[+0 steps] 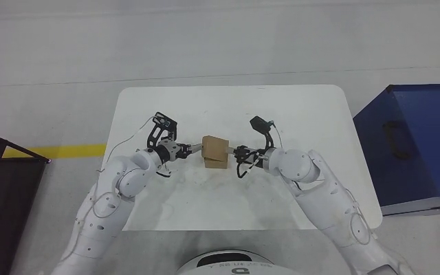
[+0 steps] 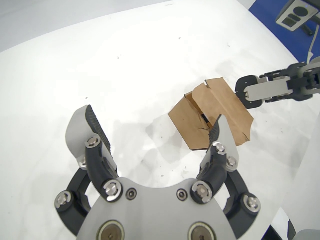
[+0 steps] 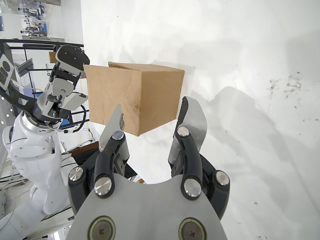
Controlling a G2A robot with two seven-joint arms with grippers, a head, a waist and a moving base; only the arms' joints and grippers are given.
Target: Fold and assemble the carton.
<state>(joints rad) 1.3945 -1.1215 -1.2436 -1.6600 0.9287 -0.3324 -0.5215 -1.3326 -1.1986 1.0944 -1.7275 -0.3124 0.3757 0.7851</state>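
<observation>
Carton (image 1: pixel 215 151) sits mid-counter (image 1: pixel 289 110), between the two hands. Left hand (image 2: pixel 153 116) is wide open and grips nothing; one fingertip (image 2: pixel 219 122) is at the near flap edge, and I can't tell if it touches. Right hand (image 3: pixel 151 104) is open too, holding nothing, with its fingers straddling a carton corner. Flaps (image 2: pixel 200 106) are not flush: there is a dark gap and a creased edge. Risks as I judge them: nothing clamps the carton, so a push from one side likely slides or tips it. A fingertip pressing the flap edge could crush or tear the card. Flaps may spring open if released early. Uneven closing of the right hand could skew the corner.
</observation>
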